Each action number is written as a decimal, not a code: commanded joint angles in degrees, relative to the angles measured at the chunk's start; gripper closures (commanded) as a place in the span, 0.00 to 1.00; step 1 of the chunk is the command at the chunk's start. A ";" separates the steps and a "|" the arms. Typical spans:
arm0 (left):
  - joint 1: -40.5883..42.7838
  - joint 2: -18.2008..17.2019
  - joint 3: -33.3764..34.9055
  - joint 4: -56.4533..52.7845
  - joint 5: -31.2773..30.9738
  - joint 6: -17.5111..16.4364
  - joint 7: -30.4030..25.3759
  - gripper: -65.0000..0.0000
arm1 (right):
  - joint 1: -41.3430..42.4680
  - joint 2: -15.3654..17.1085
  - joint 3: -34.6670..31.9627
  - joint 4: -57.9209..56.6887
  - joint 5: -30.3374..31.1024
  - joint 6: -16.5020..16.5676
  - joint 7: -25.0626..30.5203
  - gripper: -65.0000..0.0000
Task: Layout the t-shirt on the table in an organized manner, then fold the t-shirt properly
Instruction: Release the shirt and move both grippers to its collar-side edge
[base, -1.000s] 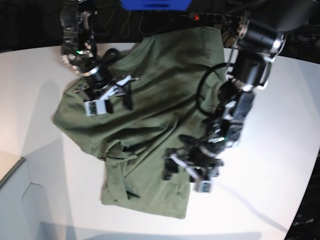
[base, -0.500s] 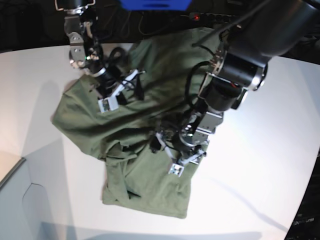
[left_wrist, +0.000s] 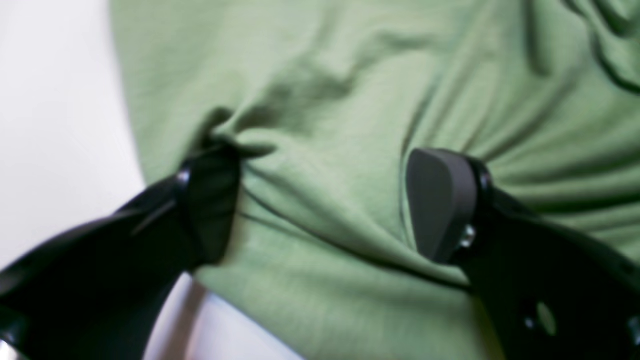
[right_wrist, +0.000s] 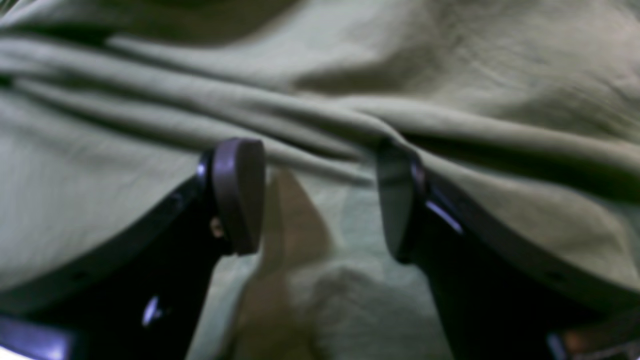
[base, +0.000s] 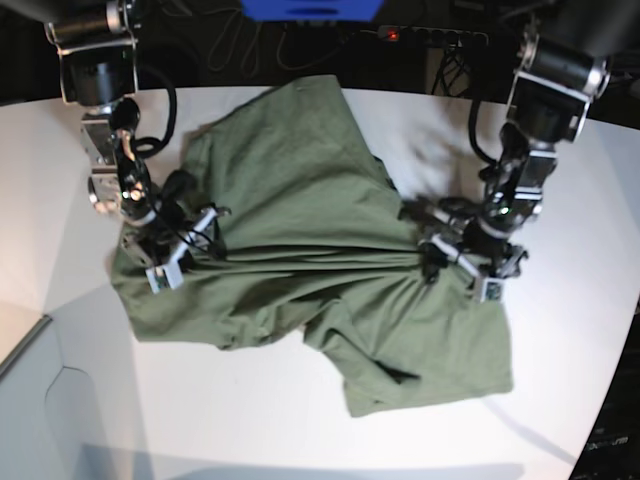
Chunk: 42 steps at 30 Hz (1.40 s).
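Olive-green cotton covers the middle of the white table (base: 300, 420): the t-shirt (base: 300, 230) lies rumpled there, its top reaching toward the far edge and one flap spread toward the near right. A taut ridge of folds runs across it between the two arms.

At the left edge of the cloth the right gripper (base: 178, 248) presses down on the fabric. Its wrist view shows the jaws standing wide apart, a raised fold of shirt running across just past the fingertips (right_wrist: 235, 195); the cloth between them is loose and nothing is pinched.

On the right side of the shirt the left gripper (base: 462, 255) sits low on the fabric near its side edge. Its jaws are also spread wide, both tips pushed into the cloth so that wrinkles fan out from them, with a flat stretch of shirt between. One fingertip (left_wrist: 212, 200) lies right by the shirt's edge, where bare table shows beside it
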 joint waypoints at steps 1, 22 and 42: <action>4.97 -1.35 0.39 2.95 -1.91 0.17 14.76 0.23 | 1.76 0.64 0.24 -1.43 -1.40 -2.01 -2.51 0.45; 28.88 -5.31 -30.91 45.23 -17.03 0.26 22.32 0.23 | -2.73 -0.23 5.78 16.15 -1.04 -12.12 -2.51 0.44; 4.18 -1.00 -29.68 12.35 -4.55 -0.27 22.85 0.23 | -28.57 -6.30 5.34 33.99 -1.04 -12.03 -2.33 0.44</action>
